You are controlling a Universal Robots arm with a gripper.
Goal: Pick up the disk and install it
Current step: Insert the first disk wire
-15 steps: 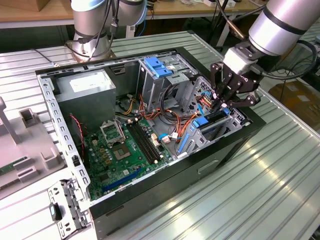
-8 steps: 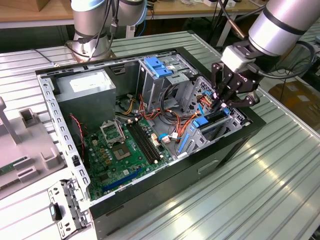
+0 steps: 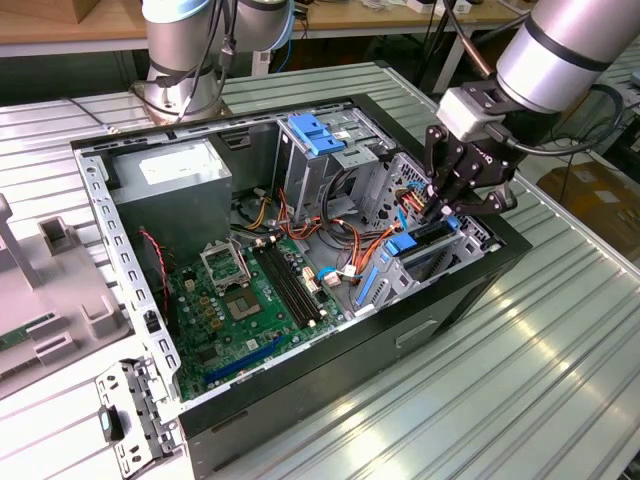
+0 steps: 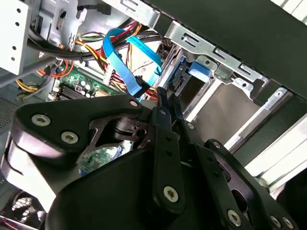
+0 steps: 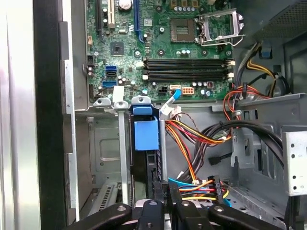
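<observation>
The gripper [image 3: 443, 207] hangs over the corner of the open computer case [image 3: 330, 390] on the exterior view's right, its black fingers [image 4: 165, 108] pressed nearly together on the upper edge of the disk [image 3: 428, 243], which stands on edge in the metal drive cage [image 3: 395, 285] directly beneath it. In the first wrist view the disk [image 5: 147, 143] appears as a dark slab with a bright blue carrier face, seated in a slot between upright silver rails, and the fingertips [image 5: 158, 194] pinch its near edge. In the second wrist view the blue carrier [image 4: 192, 72] sits just beyond the fingertips, beside the cage's grey sheet-metal wall. A flat blue data cable [image 4: 125, 57] loops just beside the gripper, and a bundle of orange, red and yellow power wires [image 5: 192, 136] runs right next to the disk's slot. Farther out from the gripper lies the green motherboard [image 3: 245, 300], with its memory slots [image 5: 184, 69] and empty processor socket [image 5: 184, 29]. Well apart from the gripper, on the far side of the case, stand the grey power supply [image 3: 172, 180] and a second drive cage topped by a fixed blue bracket [image 3: 315, 133].
</observation>
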